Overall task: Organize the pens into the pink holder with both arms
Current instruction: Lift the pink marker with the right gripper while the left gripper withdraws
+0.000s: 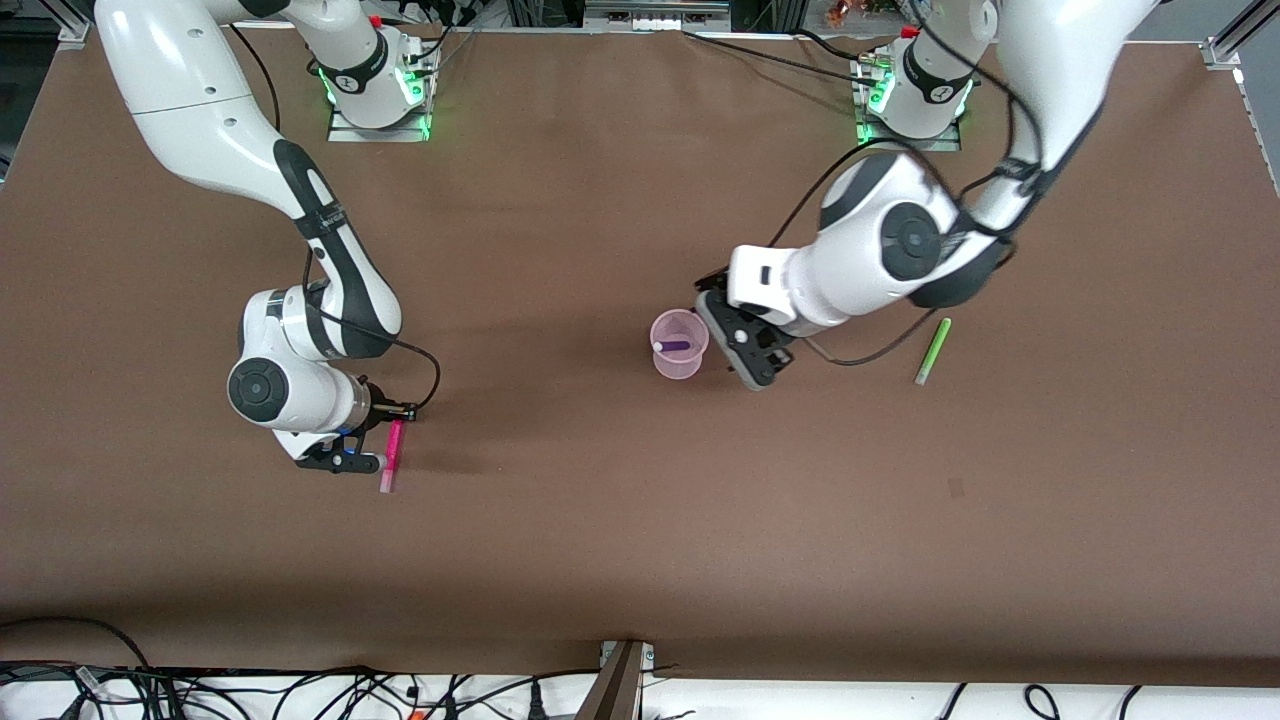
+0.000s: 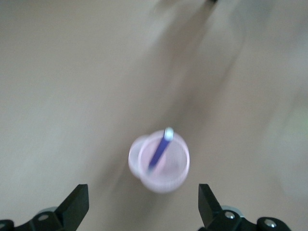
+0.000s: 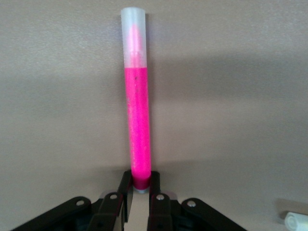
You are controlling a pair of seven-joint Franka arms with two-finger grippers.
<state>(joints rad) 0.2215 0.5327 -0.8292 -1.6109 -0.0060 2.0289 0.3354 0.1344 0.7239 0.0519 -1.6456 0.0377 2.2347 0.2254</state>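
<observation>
The pink holder (image 1: 680,345) stands mid-table with the dark purple pen (image 1: 675,346) leaning inside it. My left gripper (image 1: 755,372) is open and empty, beside the holder toward the left arm's end. In the left wrist view the holder (image 2: 175,168) and the purple pen (image 2: 159,151) sit ahead of the wide-apart gripper (image 2: 143,204). My right gripper (image 1: 400,418) is shut on the rear end of the magenta-pink pen (image 1: 393,455), low at the table. The right wrist view shows the gripper (image 3: 140,185) and the pen (image 3: 138,120). The light green pen (image 1: 932,352) lies on the table. The yellow pen is out of view.
Brown table (image 1: 560,520) with cables along the edge nearest the front camera. A small pale rounded end (image 3: 294,220) shows at the edge of the right wrist view; I cannot tell what it is.
</observation>
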